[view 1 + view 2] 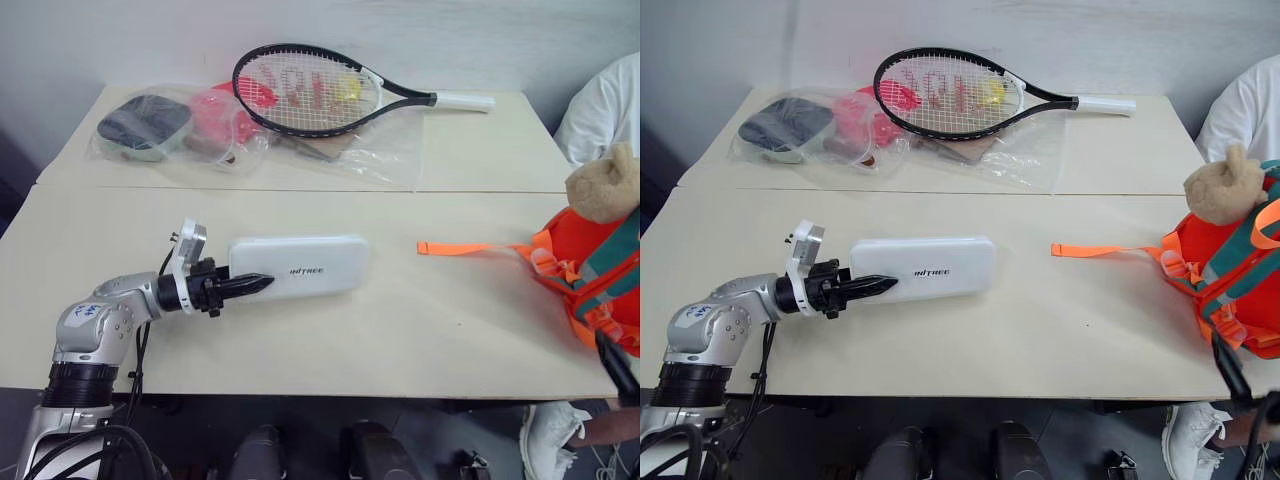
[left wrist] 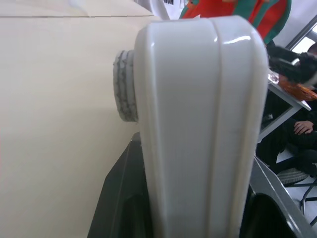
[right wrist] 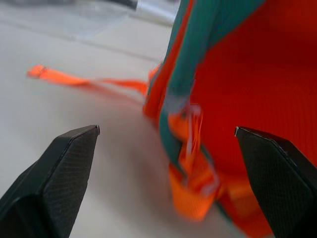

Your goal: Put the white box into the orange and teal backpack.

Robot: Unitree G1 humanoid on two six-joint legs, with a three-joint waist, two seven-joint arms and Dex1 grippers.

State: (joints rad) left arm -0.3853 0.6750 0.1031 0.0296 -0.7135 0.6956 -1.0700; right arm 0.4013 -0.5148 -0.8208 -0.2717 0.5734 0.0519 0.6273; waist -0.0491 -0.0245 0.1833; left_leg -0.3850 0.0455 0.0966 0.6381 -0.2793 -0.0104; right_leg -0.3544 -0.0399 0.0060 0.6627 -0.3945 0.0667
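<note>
Nearest the head camera, the left claw (image 1: 243, 286) reaches level across the front of the bench (image 1: 420, 340) and grips the near short end of the white box (image 1: 300, 265), one black finger lying on the box's top face. In the left wrist view the box's rounded white end (image 2: 198, 129) stands clamped between the two dark fingers (image 2: 119, 203). Just above the bench, the box shows small grey lettering on top, its long side running across toward the right.

Well apart from it, at the bench's right edge, sits the orange and teal backpack (image 1: 595, 270), a tan plush toy (image 1: 605, 188) on top and one orange strap (image 1: 470, 248) trailing over the bench toward the box. Just in front of the backpack's orange webbing, the right claw (image 3: 166, 148) has its fingers spread wide and holds nothing.

At the far side lie a black tennis racket (image 1: 320, 90) and clear plastic bags (image 1: 180, 125) of paddles. Behind the backpack, a person in white (image 1: 605, 105) sits.
</note>
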